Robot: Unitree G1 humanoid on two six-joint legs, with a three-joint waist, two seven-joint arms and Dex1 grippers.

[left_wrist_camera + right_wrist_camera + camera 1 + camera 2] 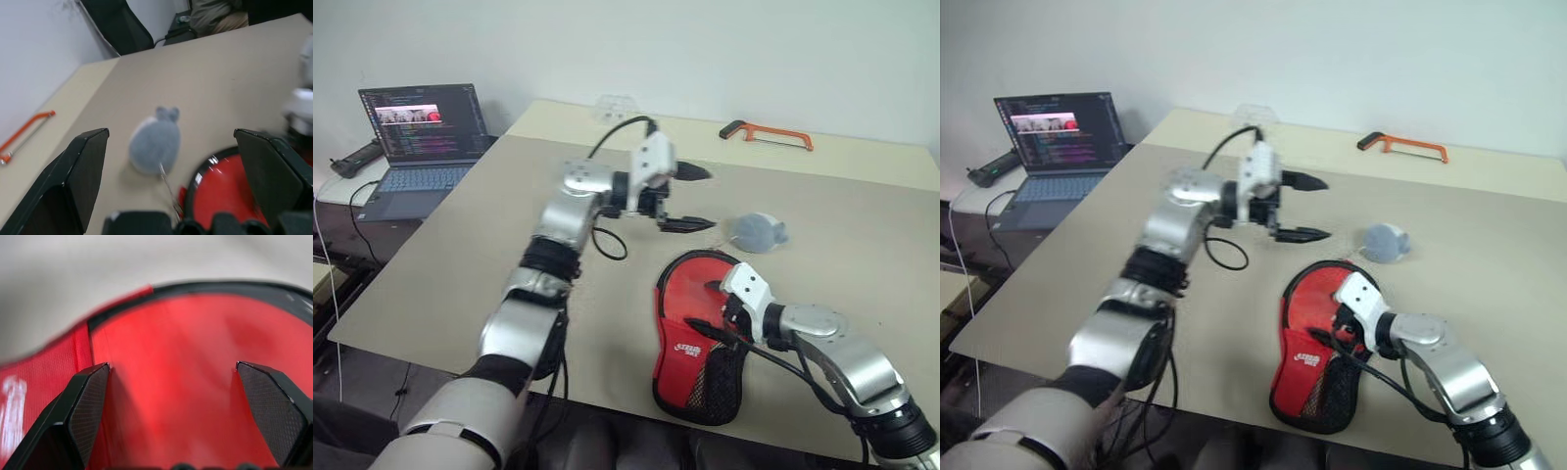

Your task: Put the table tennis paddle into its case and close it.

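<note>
The case (pixel 690 345) lies flat near the table's front edge, red side up with white lettering and a black mesh pocket at its near end. My right gripper (pixel 711 311) hovers low over its round red part, open, with red fabric and black edging between the fingers (pixel 83 406) in the right wrist view. My left gripper (pixel 697 199) is raised above the table behind the case, pointing right, open and empty. Its wrist view looks at the grey fluffy object, with part of the case at the lower right. The table tennis paddle is hidden.
A grey fluffy object (pixel 759 232) sits just behind the case. An orange hacksaw (pixel 769 134) lies at the far right and a clear plastic item (pixel 615 106) at the far edge. An open laptop (pixel 421 137) stands on a side table to the left.
</note>
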